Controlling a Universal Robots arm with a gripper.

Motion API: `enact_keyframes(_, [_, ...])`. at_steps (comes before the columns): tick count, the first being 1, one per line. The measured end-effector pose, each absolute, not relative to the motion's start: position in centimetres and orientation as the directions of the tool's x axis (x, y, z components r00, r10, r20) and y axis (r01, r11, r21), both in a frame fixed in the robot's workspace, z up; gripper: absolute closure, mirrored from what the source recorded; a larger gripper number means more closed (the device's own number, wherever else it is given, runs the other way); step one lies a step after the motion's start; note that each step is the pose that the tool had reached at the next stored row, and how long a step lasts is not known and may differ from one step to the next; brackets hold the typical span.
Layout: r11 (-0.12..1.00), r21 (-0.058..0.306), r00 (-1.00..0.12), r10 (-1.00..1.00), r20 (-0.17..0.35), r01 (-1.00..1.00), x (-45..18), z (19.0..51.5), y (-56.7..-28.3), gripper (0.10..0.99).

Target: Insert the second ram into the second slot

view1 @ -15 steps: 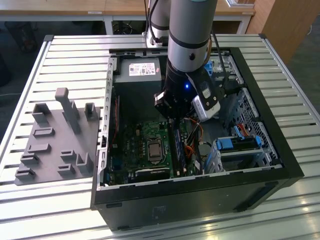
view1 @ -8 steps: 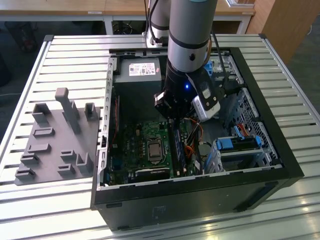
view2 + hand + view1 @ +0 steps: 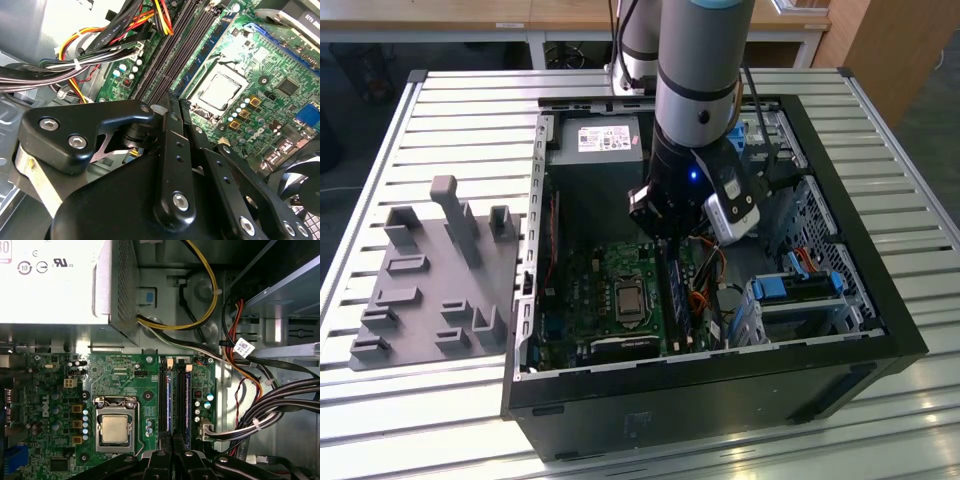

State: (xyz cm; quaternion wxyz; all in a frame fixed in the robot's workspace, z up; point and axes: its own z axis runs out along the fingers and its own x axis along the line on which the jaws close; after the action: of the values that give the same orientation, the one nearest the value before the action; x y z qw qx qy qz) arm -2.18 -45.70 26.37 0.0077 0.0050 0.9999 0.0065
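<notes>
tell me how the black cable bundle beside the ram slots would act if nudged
Probably floppy: the cable bundle runs in loose curves, so it would likely bend aside rather than resist. It would probably shift as one mass, since white ties bind the strands.

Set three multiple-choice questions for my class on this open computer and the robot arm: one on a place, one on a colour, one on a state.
1. Where is the gripper?
A on the floor
B inside the computer case, by the memory slots
C on a shelf

2. What colour is the main circuit board?
A red
B white
C green

3. How is the processor?
A uncovered
B under a fan
C missing

Answers:
1 B: the arm reaches down into the case, and the slots lie right by the gripper in the first wrist view.
2 C: the board is green in both wrist views.
3 A: its bare metal top shows, with nothing mounted over it.
</notes>
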Motion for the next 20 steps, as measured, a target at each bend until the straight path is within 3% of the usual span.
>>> enact_keyframes(20, [1.0,0.013,-1.0,0.01,-0.015,0.01,-2.18,25.99,-45.7,0.957])
